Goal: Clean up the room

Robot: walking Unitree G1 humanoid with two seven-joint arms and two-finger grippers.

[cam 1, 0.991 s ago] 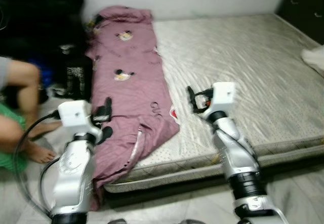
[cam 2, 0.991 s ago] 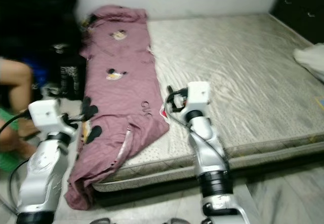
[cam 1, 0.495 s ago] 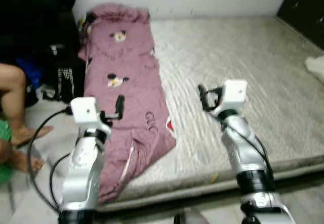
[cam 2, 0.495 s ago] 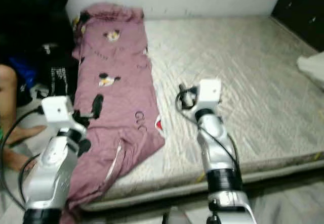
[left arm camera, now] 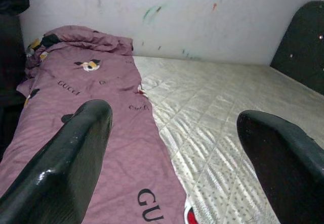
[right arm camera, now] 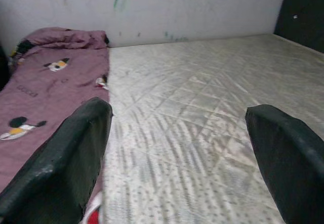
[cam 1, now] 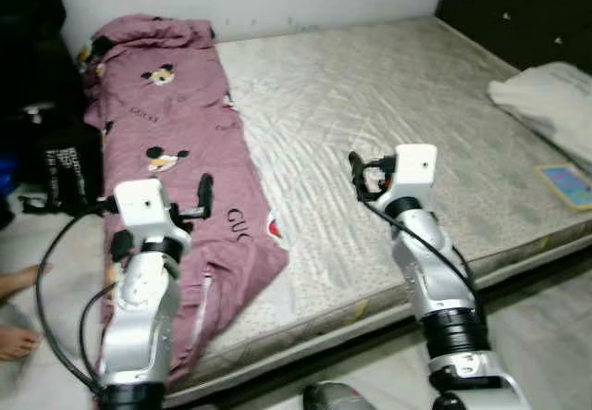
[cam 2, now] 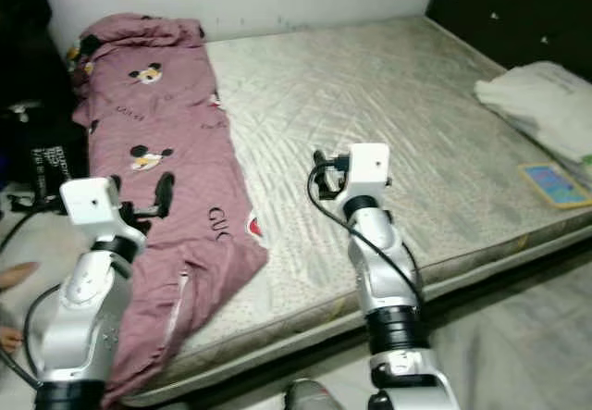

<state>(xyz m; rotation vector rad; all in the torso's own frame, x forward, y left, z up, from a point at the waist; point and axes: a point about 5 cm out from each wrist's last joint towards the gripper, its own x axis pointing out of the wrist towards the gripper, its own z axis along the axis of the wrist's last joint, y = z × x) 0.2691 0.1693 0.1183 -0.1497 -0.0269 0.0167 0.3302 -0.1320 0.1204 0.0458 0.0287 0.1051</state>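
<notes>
- Left eye view: we see the purple blanket point(cam 1: 180, 165) along the mattress's point(cam 1: 388, 123) left edge, drooping floorward; white pillow point(cam 1: 546, 100) far right; a person's foot point(cam 1: 14, 341) nearby.
- Left wrist view: left end effector point(left arm camera: 174, 148) released above the blanket.
- Right wrist view: right end effector point(right arm camera: 177, 153) released over bare mattress.

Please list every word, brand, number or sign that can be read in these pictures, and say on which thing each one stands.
"GUCCI": printed in black on the purple blanket, near the cartoon mouse prints.
"GU": black letters on the same blanket near its lower edge, cut off by the frame in the left wrist view.
White print on the black bag beside the mattress: too blurred to read.
Small colourful flat item on the mattress edge: too small to read.
</notes>
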